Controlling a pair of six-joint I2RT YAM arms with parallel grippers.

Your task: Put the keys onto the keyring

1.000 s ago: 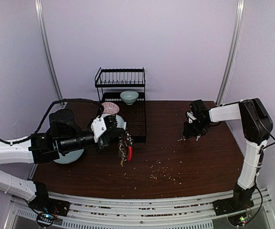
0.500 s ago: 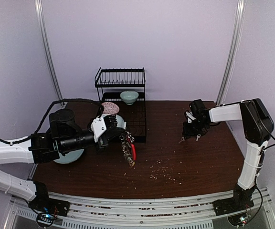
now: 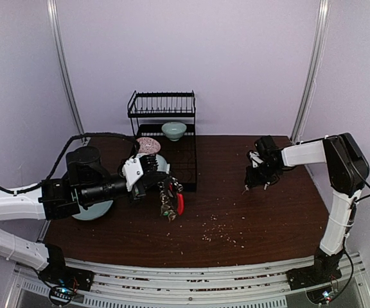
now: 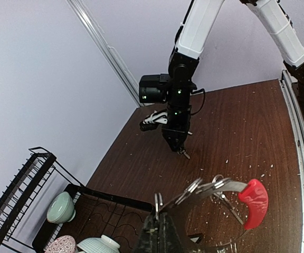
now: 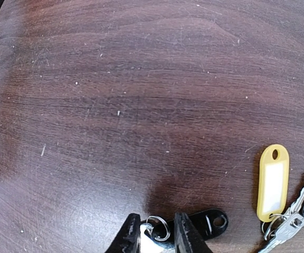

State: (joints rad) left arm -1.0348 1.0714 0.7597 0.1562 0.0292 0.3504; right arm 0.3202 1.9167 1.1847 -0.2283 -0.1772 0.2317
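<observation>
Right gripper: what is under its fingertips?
A small split ring and a black tag on the table, between the fingers; a yellow-tagged key bunch lies aside. The fingers hide what the ring carries.

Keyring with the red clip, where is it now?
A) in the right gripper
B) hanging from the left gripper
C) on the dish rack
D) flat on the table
B: the left gripper is shut on the keyring, and its red clip hangs out past the fingers.

The right tool (image 5: pixel 153 234) flanks a black-tagged ring (image 5: pixel 202 221).
</observation>
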